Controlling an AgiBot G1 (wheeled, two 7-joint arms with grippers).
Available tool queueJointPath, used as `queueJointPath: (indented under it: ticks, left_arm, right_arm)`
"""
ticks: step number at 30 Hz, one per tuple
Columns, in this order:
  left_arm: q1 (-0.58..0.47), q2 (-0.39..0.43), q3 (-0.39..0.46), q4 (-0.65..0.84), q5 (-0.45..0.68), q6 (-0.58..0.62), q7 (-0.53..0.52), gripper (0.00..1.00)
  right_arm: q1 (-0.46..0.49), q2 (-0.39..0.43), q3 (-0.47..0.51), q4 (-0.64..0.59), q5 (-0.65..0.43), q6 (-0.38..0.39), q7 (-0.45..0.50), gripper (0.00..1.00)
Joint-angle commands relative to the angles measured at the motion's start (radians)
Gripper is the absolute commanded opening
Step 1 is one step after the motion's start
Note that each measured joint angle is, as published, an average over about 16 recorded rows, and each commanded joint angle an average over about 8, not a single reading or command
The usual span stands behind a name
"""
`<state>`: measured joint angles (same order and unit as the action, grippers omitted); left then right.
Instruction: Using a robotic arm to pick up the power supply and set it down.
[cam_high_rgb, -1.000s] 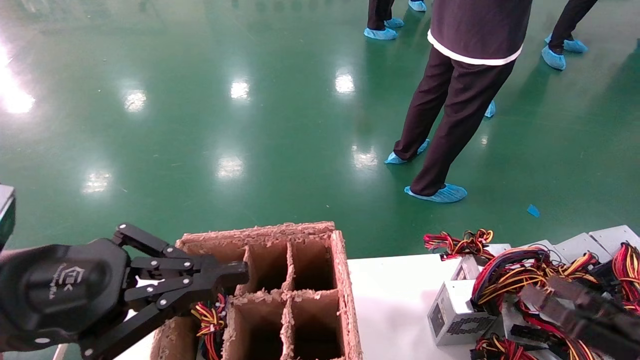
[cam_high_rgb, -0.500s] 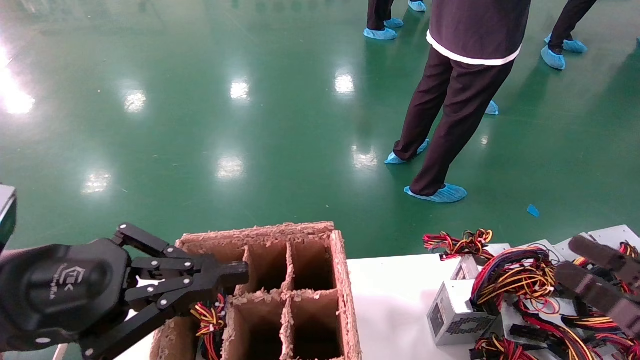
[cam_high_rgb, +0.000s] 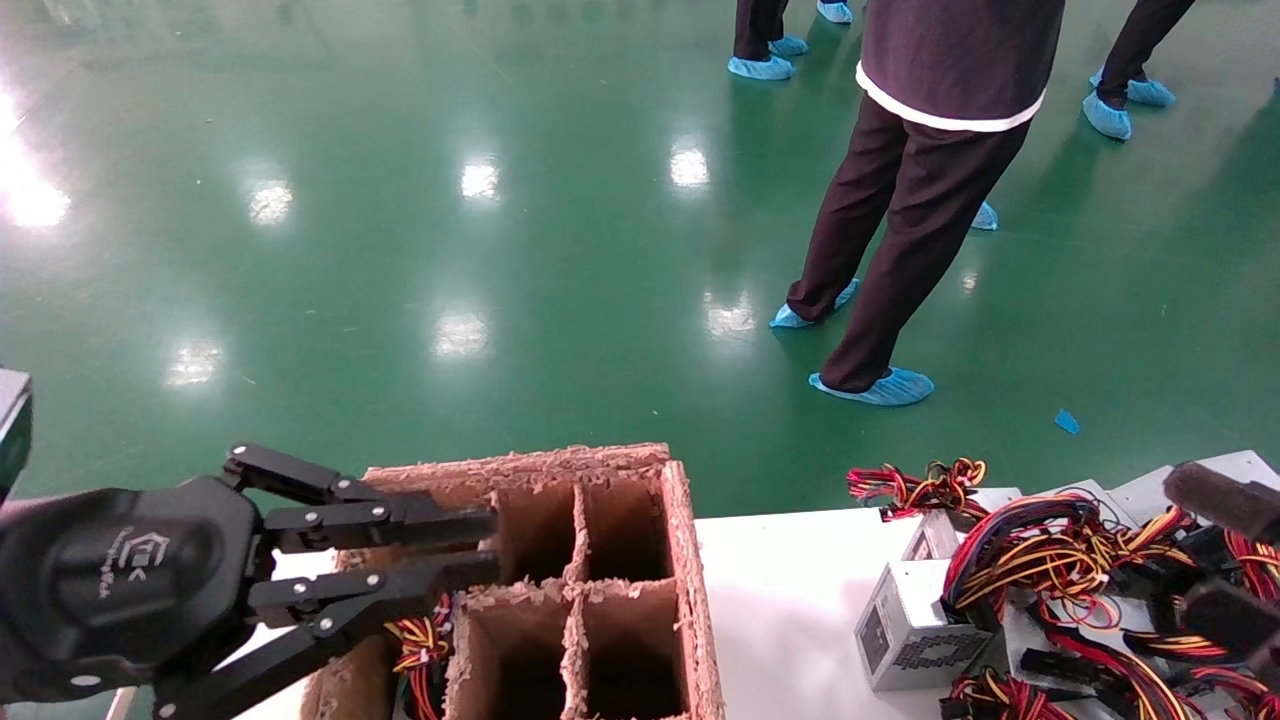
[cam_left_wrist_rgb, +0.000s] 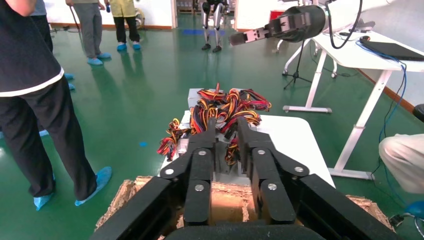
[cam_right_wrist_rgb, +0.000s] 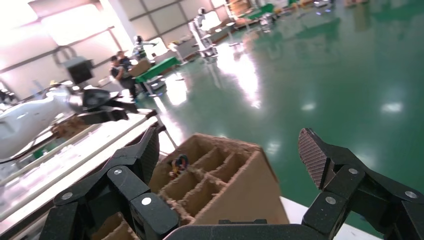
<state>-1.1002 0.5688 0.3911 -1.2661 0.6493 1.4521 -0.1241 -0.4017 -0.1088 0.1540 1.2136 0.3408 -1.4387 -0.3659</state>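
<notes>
Head view first: left gripper (cam_high_rgb: 480, 545), black with linkage fingers, hovering over the near-left cells of the cardboard divider box (cam_high_rgb: 680, 560), fingers parted by a narrow gap and holding nothing; likely just clear of the wired unit (cam_high_rgb: 418, 640) sunk in a cell below, red and yellow leads poking up. Rough, fibrous brown walls, ragged along the top edges. On the white table (cam_high_rgb: 780, 590) to the right, a heap of silver-grey units, the nearest power supply (cam_high_rgb: 905, 625) showing a perforated vent face under a thick loop of red, yellow and dark wires. Right gripper (cam_high_rgb: 1220, 560) blurred above that heap, rising and pointing level. Left wrist view next: left gripper fingers nearly parallel, slightly apart, pointing across the box toward the wire pile (cam_left_wrist_rgb: 220, 112). Right wrist view last: right gripper (cam_right_wrist_rgb: 230, 155) spread wide and empty, ribbed pad (cam_right_wrist_rgb: 312, 155) plain on one finger, divider box beyond.
</notes>
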Motion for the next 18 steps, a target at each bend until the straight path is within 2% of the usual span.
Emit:
queueJointPath:
  ticks: [1, 18]
  left_arm:
    - [0.0, 0.0, 0.0, 0.0, 0.0, 0.0, 0.0, 1.0]
    - [0.0, 0.0, 0.0, 0.0, 0.0, 0.0, 0.0, 1.0]
  right_arm:
    - [0.078, -0.026, -0.023, 0.004, -0.056, -0.003, 0.029, 1.0]
    - [0.737, -0.251, -0.217, 0.035, -0.535, -0.028, 0.277, 1.0]
